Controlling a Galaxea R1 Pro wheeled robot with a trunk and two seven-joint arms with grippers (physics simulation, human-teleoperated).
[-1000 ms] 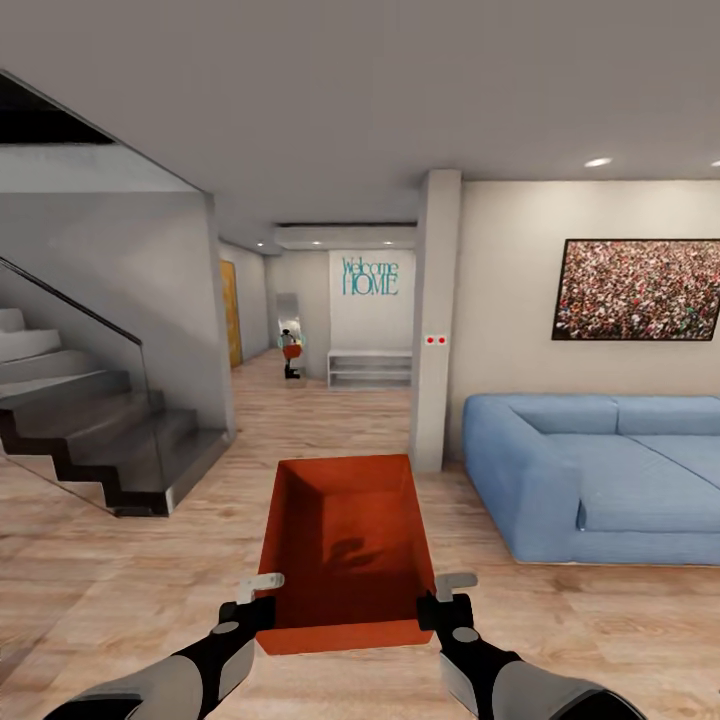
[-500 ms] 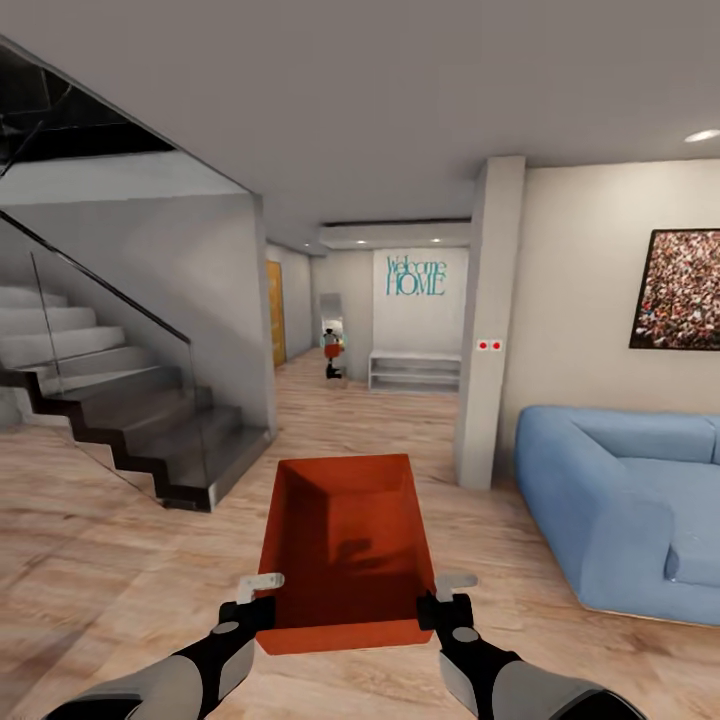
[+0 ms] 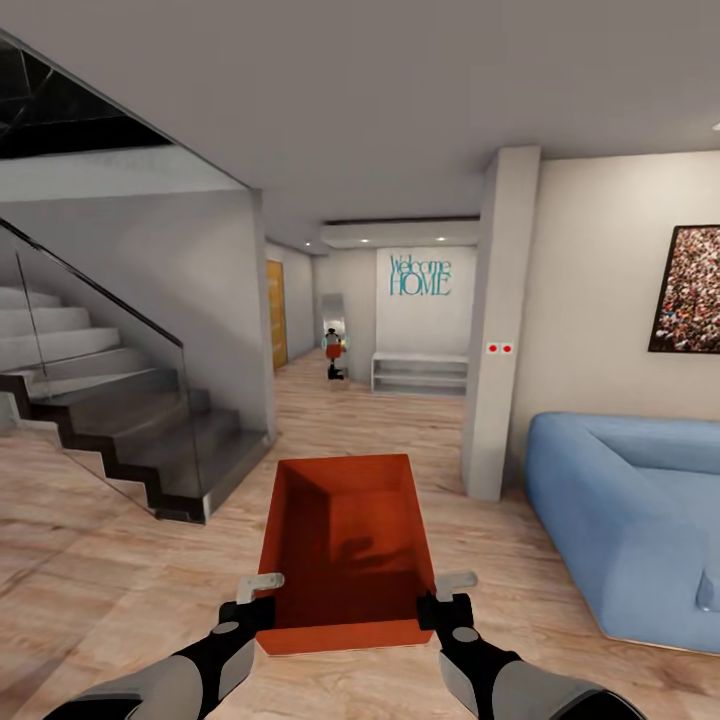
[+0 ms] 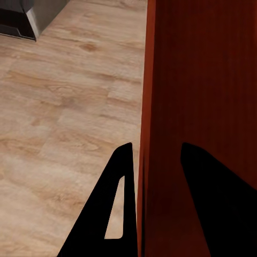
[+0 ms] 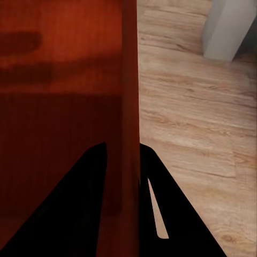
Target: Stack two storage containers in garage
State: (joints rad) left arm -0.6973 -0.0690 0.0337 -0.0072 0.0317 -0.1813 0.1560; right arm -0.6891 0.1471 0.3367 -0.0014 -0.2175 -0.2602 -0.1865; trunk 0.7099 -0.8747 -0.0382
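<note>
One orange-red open-topped storage container (image 3: 345, 540) hangs low in front of me over the light wood plank floor (image 3: 120, 570) of the living room. My left gripper (image 3: 262, 600) is shut on its left wall near the closest corner. My right gripper (image 3: 440, 598) is shut on its right wall opposite. In the left wrist view the fingers of the left gripper (image 4: 155, 147) straddle the thin red wall of the container (image 4: 203, 80). The right wrist view has the right gripper (image 5: 122, 145) pinching the container (image 5: 59, 80) wall the same way. The bin is empty inside.
A dark staircase with a glass rail (image 3: 110, 400) rises on the left. A white pillar (image 3: 500, 320) and a blue sofa (image 3: 630, 510) stand on the right. Between them a wood-floored hallway runs ahead past a yellow door (image 3: 277, 313) to a white bench (image 3: 420, 372).
The whole view has shifted: the pillar, sofa and wall picture slid rightward and more of the staircase shows, so the camera has turned left. Both grippers hold the container as before.
</note>
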